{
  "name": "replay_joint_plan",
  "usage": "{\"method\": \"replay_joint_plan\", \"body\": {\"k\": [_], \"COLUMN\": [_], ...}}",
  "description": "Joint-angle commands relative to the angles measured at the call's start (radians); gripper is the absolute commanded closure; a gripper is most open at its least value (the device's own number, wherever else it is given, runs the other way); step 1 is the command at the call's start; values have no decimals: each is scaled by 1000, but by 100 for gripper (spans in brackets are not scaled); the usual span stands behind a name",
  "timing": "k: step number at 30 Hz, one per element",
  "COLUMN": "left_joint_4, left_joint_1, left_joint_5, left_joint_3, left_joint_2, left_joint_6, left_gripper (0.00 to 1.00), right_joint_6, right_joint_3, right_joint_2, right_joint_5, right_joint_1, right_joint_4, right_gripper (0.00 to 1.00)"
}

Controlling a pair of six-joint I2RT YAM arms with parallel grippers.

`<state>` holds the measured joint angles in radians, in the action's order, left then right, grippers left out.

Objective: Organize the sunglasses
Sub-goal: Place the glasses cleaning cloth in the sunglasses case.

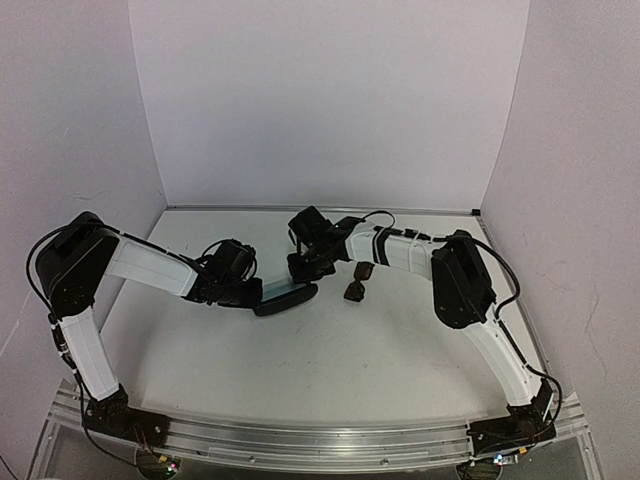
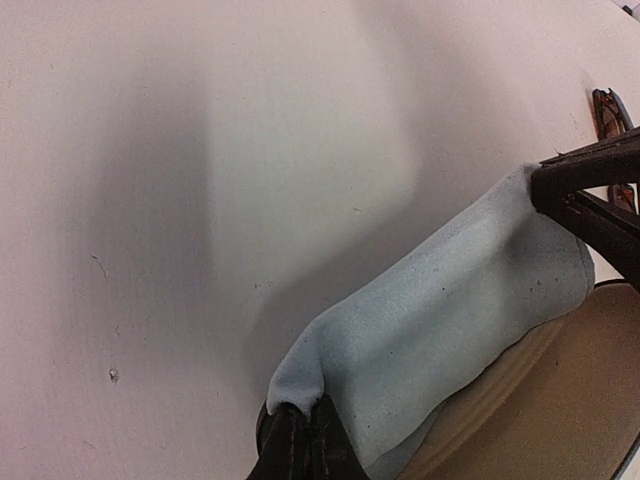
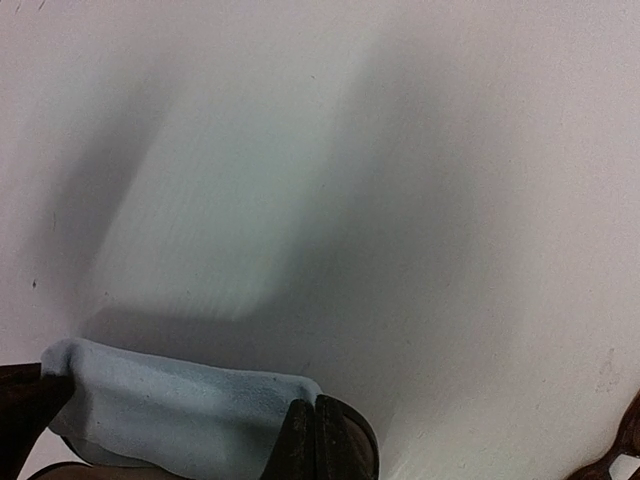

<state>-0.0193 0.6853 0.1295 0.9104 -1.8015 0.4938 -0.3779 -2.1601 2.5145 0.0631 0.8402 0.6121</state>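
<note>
Holding the cloth (image 2: 440, 330) over the open case (image 2: 560, 410), the left gripper (image 2: 300, 428) and right gripper (image 3: 315, 432) each pinch an end; the sunglasses (image 1: 356, 284) lie just beside the case, not yet packed.

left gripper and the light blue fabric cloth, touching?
Touching. The left wrist view shows the left gripper pinched shut on one end of the light blue cloth, with fabric bunched between its fingers.
</note>
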Motion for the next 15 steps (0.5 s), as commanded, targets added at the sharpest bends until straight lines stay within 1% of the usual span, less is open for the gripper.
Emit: {"method": "replay_joint_plan", "body": {"k": [1,15], "left_joint_4": [-5,2], "left_joint_1": [-7,-7], "left_joint_5": [-6,-14], "left_joint_3": [24,12], "left_joint_2": [-10,-12], "left_joint_6": [-12,-14], "left_gripper": [99,100], "right_joint_6": [2,11], "right_joint_3": [1,6], "right_joint_2": [-5,-2], "right_joint_5": [1,15], "right_joint_1": [-5,-9], "right_joint_4": [-20,-1], "right_gripper": [100,100]}}
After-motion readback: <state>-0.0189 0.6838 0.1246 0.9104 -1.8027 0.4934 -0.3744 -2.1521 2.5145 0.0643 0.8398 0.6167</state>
